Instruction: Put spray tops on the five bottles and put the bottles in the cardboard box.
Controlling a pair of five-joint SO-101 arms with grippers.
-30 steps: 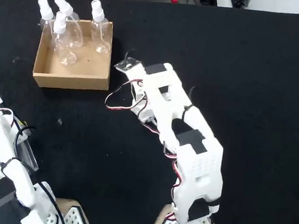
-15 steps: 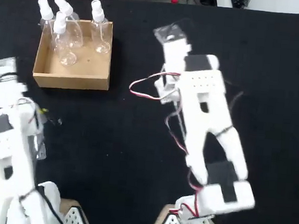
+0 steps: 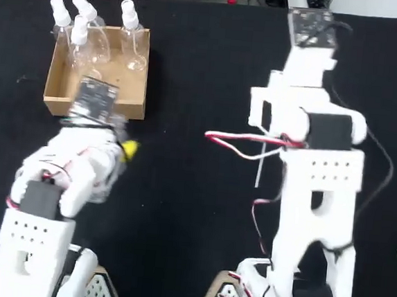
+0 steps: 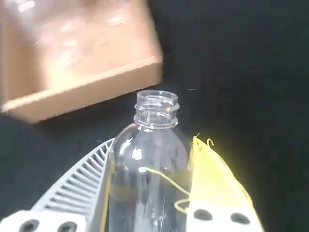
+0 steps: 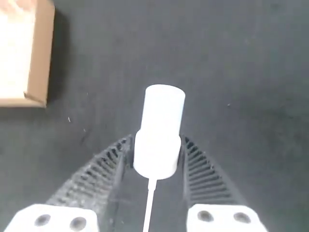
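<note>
All of it sits on a black table point(image 3: 192, 64). Two white arms stand side by side at its near edge, the left arm point(image 3: 48, 198) and the right arm point(image 3: 317, 180).

A box point(image 3: 134, 108) lies just ahead of the left claw point(image 4: 154, 145), past its fingertips, and well apart from the right claw point(image 5: 157, 142), on that claw's left-arm side. Four bottles point(image 3: 85, 55) with tops on stand inside the box, in its far half.

The left claw is closed partway on a clear bottle point(image 4: 149, 169). Its grey and yellow fingers point(image 4: 212, 179) press the shoulders from either side, and the open neck point(image 4: 156, 108) juts beyond the tips toward the box.

The right claw is nearly closed and pinches a white top point(image 5: 161, 125) by its collar. The head sticks out past the fingertips and the thin tube point(image 5: 150, 203) runs back between the fingers.
</note>
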